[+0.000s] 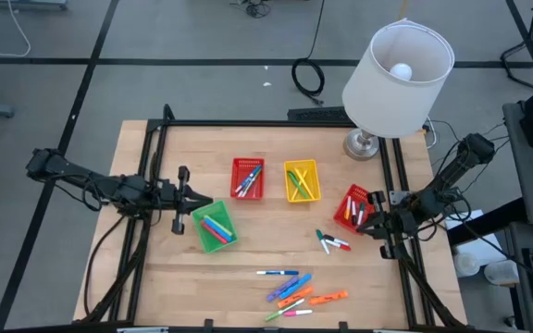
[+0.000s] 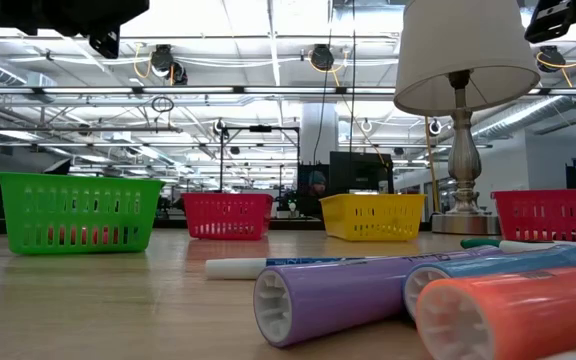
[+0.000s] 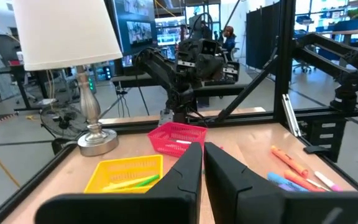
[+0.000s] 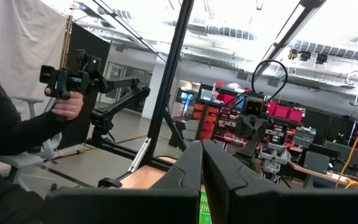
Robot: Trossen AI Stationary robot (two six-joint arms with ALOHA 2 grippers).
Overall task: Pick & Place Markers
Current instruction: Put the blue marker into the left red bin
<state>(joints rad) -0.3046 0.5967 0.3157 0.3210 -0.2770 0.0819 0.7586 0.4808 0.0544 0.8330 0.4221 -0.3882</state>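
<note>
Several markers (image 1: pixel 296 294) lie loose near the desk's (image 1: pixel 174 287) front edge, more sit beside the right red basket (image 1: pixel 351 209). Left tool (image 1: pixel 195 201) hovers above the green basket (image 1: pixel 213 227), fingers nearly together and empty; right tool (image 1: pixel 364 222) is closed, empty. I'd open wide, then descend squarely across one marker.
</note>
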